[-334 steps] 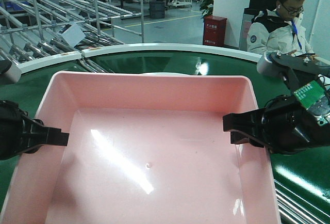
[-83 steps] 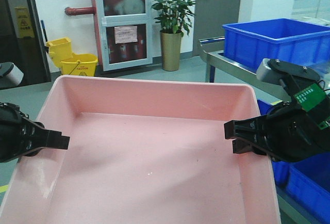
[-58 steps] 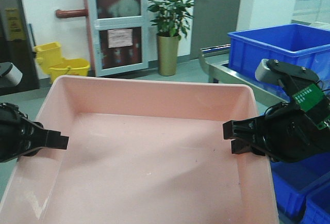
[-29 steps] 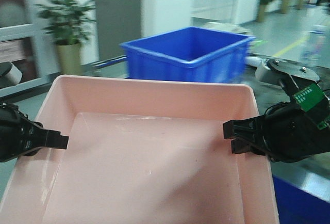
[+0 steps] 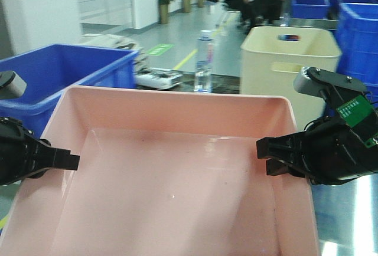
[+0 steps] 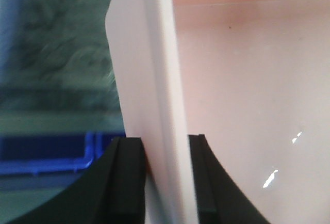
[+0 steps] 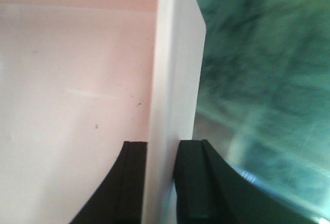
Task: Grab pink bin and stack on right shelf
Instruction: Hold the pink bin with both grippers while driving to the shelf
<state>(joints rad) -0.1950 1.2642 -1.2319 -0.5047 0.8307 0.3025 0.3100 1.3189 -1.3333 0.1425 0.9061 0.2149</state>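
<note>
The left pincer (image 5: 69,161) and right pincer (image 5: 264,157) are each clamping a side rim of the pink bin (image 5: 177,173), which is hanging between them. The glossy shelf (image 5: 348,226) seemingly lies below the right pincer, so keeping both sides level while turning right seems wise.

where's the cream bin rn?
Front view, upper right: the cream bin stands just beyond the far rim of the pink bin, with a water bottle to its left and blue crates to its right.
</note>
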